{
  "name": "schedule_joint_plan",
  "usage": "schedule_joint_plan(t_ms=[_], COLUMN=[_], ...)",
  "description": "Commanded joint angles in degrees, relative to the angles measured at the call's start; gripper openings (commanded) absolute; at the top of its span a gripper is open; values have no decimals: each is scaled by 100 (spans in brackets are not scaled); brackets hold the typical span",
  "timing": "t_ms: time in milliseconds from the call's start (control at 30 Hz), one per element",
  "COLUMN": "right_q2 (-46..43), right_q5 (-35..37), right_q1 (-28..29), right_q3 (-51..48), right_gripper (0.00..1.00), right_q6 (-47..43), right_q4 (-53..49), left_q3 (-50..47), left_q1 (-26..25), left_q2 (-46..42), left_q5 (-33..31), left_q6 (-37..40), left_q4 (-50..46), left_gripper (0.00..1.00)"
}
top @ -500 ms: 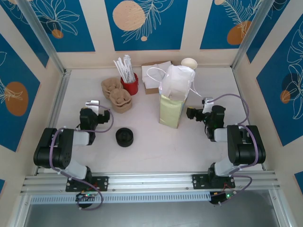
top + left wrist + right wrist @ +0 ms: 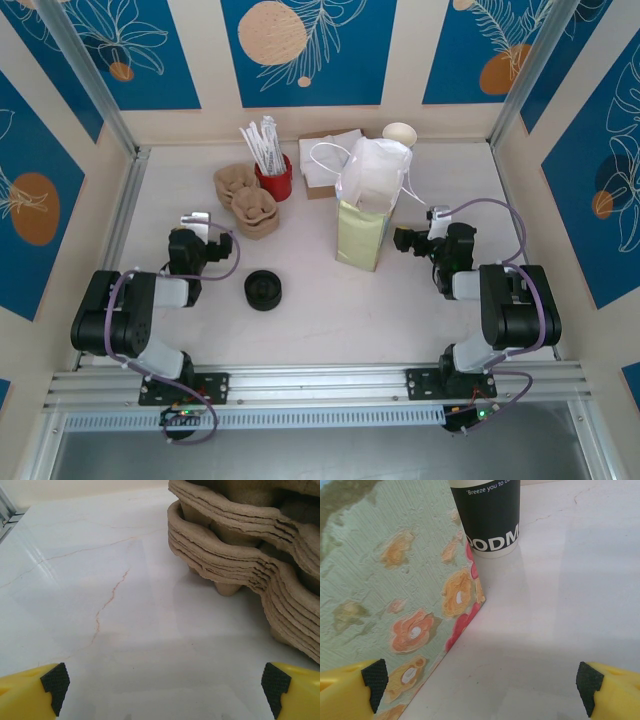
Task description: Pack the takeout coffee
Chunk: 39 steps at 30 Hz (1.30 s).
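Standing mid-table: low stack of round black plastic lids [image 2: 264,290], lower centre-left of top view, on pale marbled tabletop [image 2: 330,320], apart from both arms; seen from above, so its sides can't be made out.
Bag: tall pale-green floral paper bag w/ white handles [image 2: 360,232], upright, centre-right of top view, well right of the lids; its flowered face is at left of R wrist view.
L gripper [image 2: 165,685]: yellow fingers [image 2: 22,697] w/ black pads spread wide at bottom corners of L wrist view, holding nothing, bare table btwn them.
R gripper [image 2: 481,681]: fingers [image 2: 617,695] likewise wide apart, holding nothing; bag just to its left, not touching.
Carriers: stack of brown moulded-pulp cup carriers [image 2: 240,545], upper right of L wrist view, ahead of the open fingers, clear of them.
Background: red cup of white stirrers [image 2: 272,178], upper centre-left of top view; dark paper cup w/ white lettering [image 2: 492,517], top centre of R wrist view, beyond bag's corner.
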Motion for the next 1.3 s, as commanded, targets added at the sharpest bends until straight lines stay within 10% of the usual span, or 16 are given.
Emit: schedule_joint_plan(t_ms=[0,533,967,1267], right_q2=[-38,-478,-2107,-388], right_q5=[-93,296,1329,-937], right_q1=[-9,-163,-987,-885], right_q3=[108,114,2338,5978], right_gripper=[99,99,100,97], right_q6=[-128,248,2280,2926], right_q4=[137,-252,-4843,-7825], left_q3=[108,95,1801,3450], left_q1=[-10,-19,-21,-17], left_q2=[1,-486,-3393,-3509], left_q5=[130,68,-759,-854], left_q6=[67,67,-1601,-2447], left_q4=[13,-355,-4974,-7242], left_gripper=[100,100,100,100])
